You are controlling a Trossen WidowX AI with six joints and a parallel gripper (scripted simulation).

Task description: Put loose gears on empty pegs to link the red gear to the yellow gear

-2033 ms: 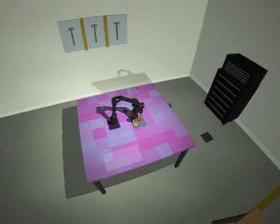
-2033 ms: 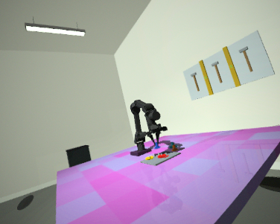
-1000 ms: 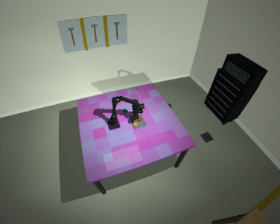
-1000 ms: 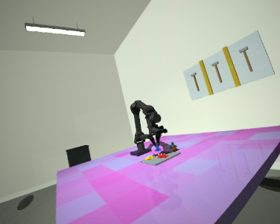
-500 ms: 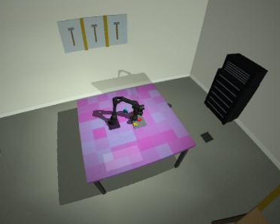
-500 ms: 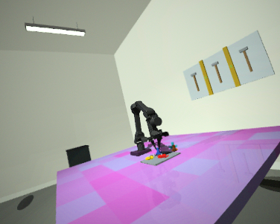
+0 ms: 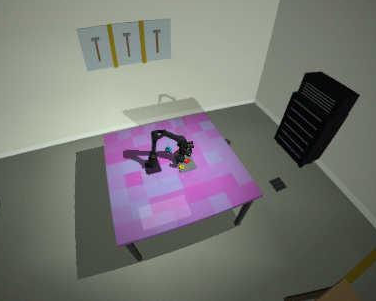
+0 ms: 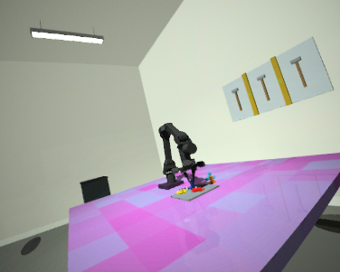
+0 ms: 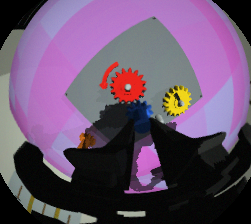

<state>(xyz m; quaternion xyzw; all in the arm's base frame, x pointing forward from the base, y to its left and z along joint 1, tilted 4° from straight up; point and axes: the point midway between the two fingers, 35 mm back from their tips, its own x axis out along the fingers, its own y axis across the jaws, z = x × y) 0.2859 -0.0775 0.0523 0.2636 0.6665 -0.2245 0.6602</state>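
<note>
Wrist view: fingers pinch the blue gear (image 9: 139,111), over the grey board's (image 9: 152,47) near side, mid-bench, far from all table edges. Off-centre descent could jam its teeth against the red gear (image 9: 128,86).

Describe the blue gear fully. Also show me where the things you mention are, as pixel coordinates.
The blue gear (image 9: 139,110) (image 8: 192,186) is a small toothed wheel, evenly dark blue, plastic-looking, with a darker blue part toward the gripper (image 9: 141,121) (image 8: 192,185), which is shut on it. It is over the board, just beside the red gear, with the yellow gear off to one side. Whether it touches the red gear or a peg cannot be told.
</note>
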